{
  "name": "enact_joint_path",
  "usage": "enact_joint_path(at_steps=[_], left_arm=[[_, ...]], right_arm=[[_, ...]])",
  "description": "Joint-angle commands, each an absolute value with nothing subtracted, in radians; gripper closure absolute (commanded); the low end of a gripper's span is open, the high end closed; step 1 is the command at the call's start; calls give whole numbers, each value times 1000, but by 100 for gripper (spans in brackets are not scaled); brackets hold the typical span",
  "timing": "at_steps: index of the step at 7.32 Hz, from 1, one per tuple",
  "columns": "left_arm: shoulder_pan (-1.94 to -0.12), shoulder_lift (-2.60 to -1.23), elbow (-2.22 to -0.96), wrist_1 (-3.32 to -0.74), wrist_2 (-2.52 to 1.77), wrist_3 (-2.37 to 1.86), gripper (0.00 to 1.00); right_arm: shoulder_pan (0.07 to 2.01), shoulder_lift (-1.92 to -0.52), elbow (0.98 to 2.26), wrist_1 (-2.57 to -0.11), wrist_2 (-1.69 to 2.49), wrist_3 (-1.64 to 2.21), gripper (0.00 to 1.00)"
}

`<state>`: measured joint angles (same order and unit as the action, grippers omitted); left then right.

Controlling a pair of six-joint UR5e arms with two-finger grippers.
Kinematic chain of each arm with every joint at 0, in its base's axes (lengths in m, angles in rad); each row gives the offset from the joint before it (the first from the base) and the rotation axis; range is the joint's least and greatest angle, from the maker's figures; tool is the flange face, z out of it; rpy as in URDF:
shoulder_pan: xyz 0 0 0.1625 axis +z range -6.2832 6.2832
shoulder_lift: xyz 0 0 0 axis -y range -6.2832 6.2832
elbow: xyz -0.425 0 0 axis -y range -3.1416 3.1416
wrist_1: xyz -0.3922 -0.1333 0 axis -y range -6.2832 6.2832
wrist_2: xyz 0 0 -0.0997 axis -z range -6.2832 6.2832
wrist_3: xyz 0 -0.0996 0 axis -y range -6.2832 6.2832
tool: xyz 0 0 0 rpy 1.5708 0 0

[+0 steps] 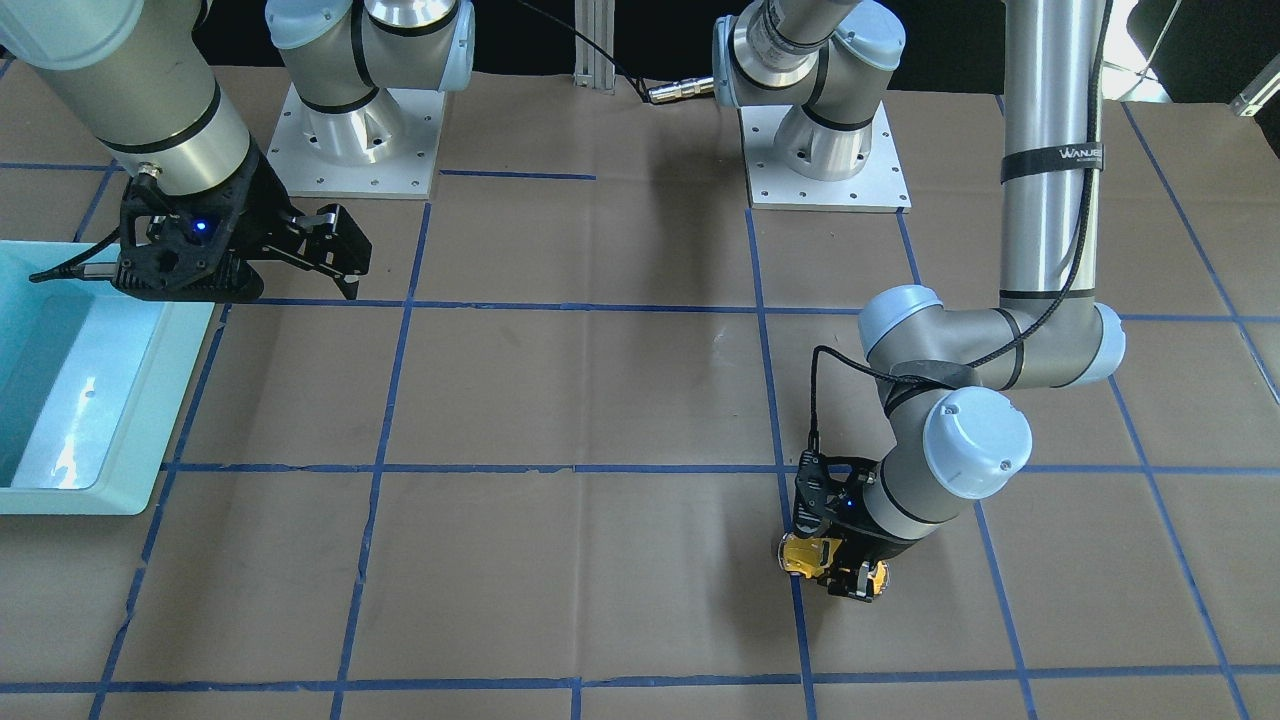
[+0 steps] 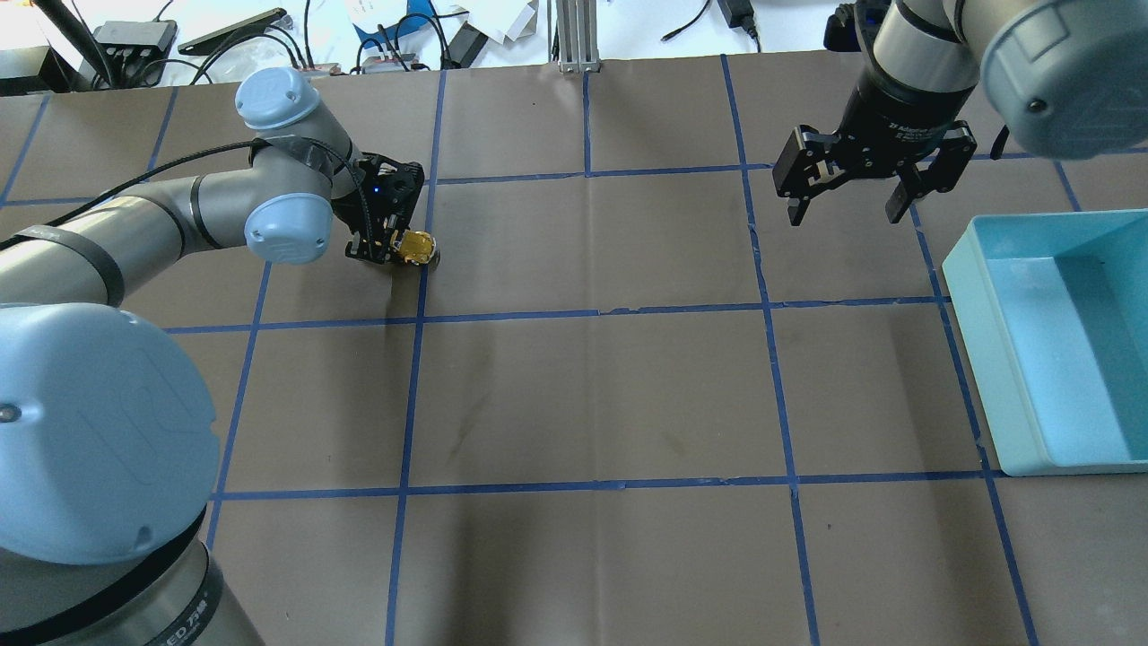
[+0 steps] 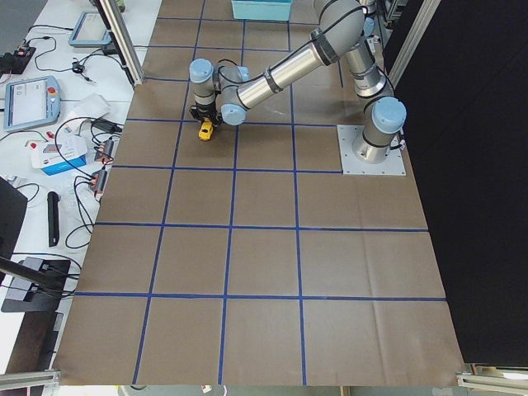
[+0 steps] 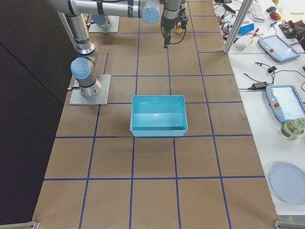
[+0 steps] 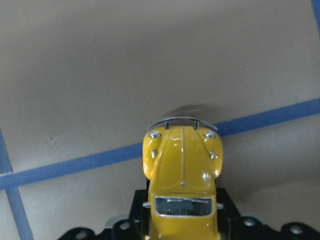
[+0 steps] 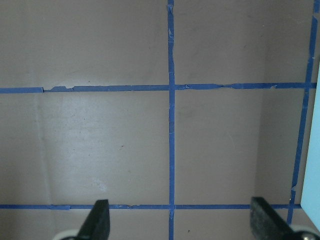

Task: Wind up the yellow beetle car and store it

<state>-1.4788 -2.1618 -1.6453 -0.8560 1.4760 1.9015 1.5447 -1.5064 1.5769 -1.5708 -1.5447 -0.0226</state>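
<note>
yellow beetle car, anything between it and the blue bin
Nothing visible lies on the brown paper between the glossy yellow beetle car, held in the left gripper, and the light blue plastic bin. Only the open right gripper hangs above the table near the bin.

arms [image 2: 134,215] silver, pale-blue joint caps [image 2: 289,229] | right claw black, blue LED [image 2: 377,190] | left claw black

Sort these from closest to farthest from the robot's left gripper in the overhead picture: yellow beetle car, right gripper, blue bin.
1. yellow beetle car: held in the left gripper itself.
2. right gripper: open, toward the view's upper right.
3. blue bin: at the far right edge.
</note>
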Motion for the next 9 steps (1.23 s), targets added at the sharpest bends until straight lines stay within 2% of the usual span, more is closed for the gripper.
enact_joint_path(at_steps=[1, 9], left_arm=[[-1479, -2163, -1646, -856, 1476, 1902, 80], [-1473, -2164, -1644, -864, 1477, 1936, 81]], right_arm=[[1545, -1506, 1577, -1572, -1545, -23, 0], [1545, -1506, 1577, -1574, -1545, -23, 0]])
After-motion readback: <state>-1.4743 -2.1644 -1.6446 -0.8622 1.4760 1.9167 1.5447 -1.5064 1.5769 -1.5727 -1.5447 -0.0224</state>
